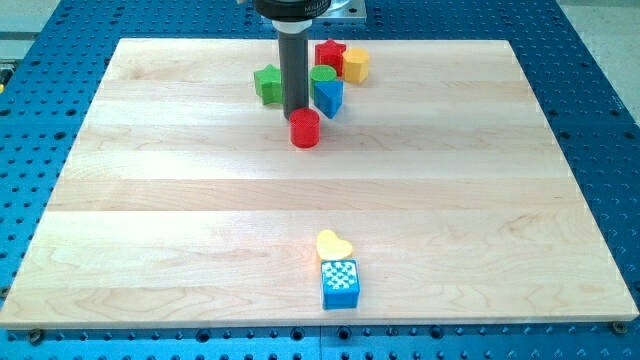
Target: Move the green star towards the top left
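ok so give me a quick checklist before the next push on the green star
1. Green star block located: ok, near the board's top, left of the dark rod.
2. My tip placed to push it up-left: ok, it sits below-right of the star.
3. Red cylinder block clear of the tip: cannot tell, it looks very close.
4. Path up-left of the star free: ok, bare wooden board.
5. Green cylinder block and blue block out of the way: ok, right of the rod.

Green star (268, 84) lies flat near the board's top edge.
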Action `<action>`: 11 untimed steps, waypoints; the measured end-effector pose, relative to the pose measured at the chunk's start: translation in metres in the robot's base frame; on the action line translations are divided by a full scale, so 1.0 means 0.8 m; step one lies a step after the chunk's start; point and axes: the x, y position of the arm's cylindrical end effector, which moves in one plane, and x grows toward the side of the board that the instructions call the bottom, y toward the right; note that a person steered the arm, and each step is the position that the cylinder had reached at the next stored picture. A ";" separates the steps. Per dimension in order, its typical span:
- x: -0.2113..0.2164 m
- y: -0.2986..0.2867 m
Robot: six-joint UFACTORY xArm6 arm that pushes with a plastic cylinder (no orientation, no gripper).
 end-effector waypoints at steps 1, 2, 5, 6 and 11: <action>-0.028 0.003; -0.028 0.001; -0.028 -0.136; -0.028 -0.184; -0.065 -0.050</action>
